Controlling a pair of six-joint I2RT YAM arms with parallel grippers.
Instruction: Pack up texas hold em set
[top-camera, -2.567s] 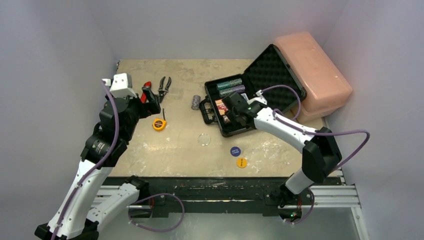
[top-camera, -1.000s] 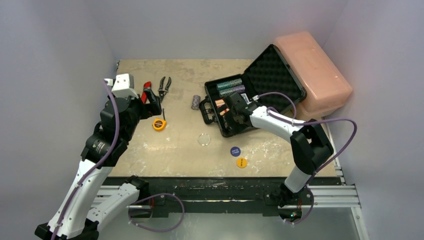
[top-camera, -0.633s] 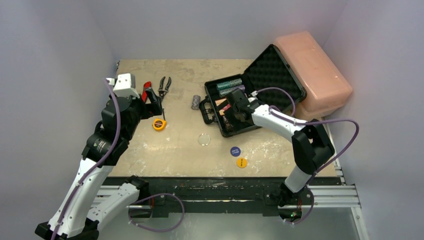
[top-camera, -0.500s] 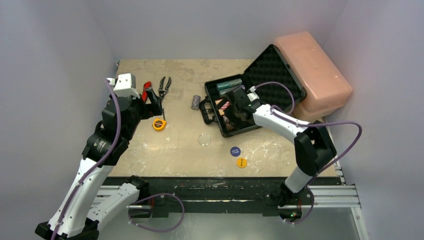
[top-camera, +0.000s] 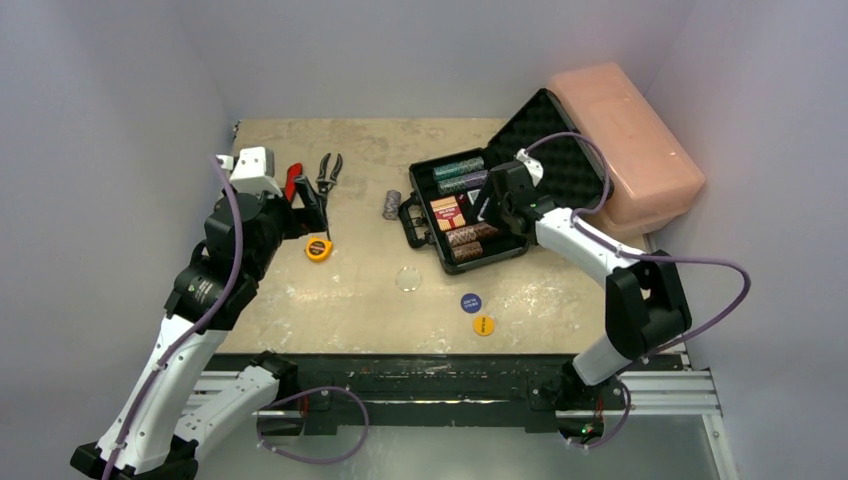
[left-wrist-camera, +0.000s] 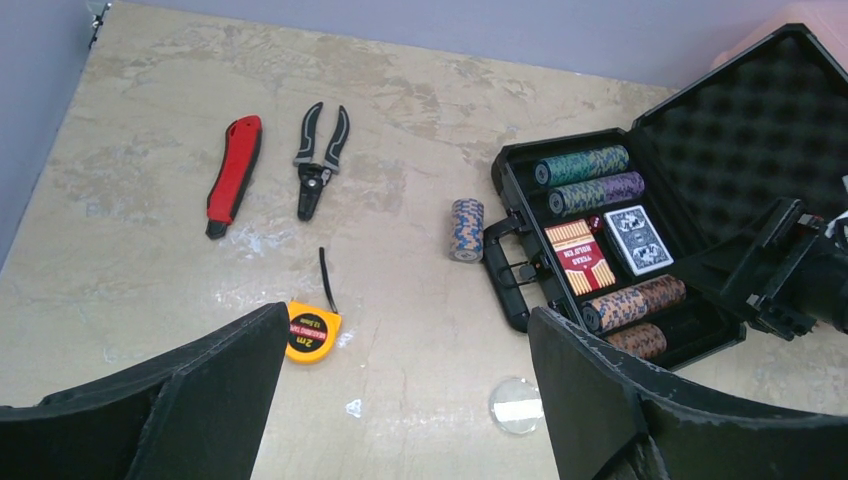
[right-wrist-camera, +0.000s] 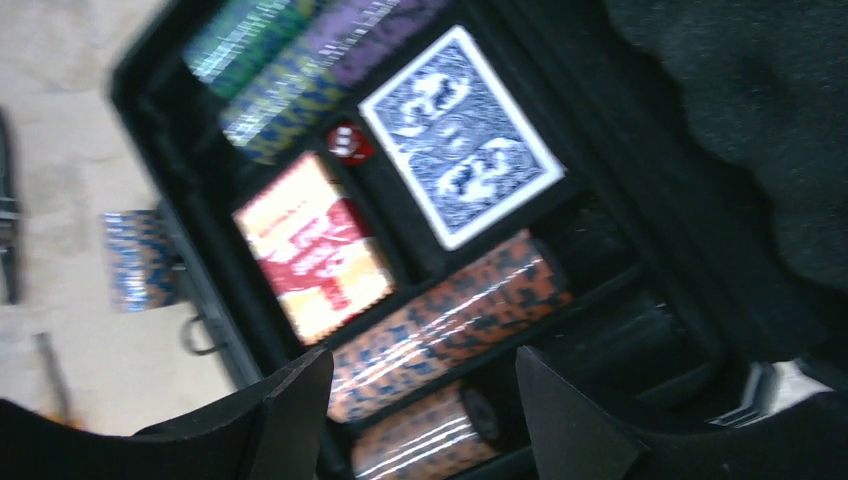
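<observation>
One chip stack (top-camera: 391, 204) lies betw. L gripper (left-wrist-camera: 405, 330) and R gripper (right-wrist-camera: 422, 370), axis fore-aft. R looks nearer; both jaws spread, empty.

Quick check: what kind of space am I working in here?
Probably a lab test cell, not a home: plain grey walls box in a scuffed tabletop, with an aluminium rail for mounting along its near edge.

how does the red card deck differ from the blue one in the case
The red card deck is red and yellow with printed lettering; the blue card deck shows a blue-and-white ornate pattern. The red card deck lies nearer the handle of the case, the blue card deck nearer the open lid. Both lie flat, side by side.
</observation>
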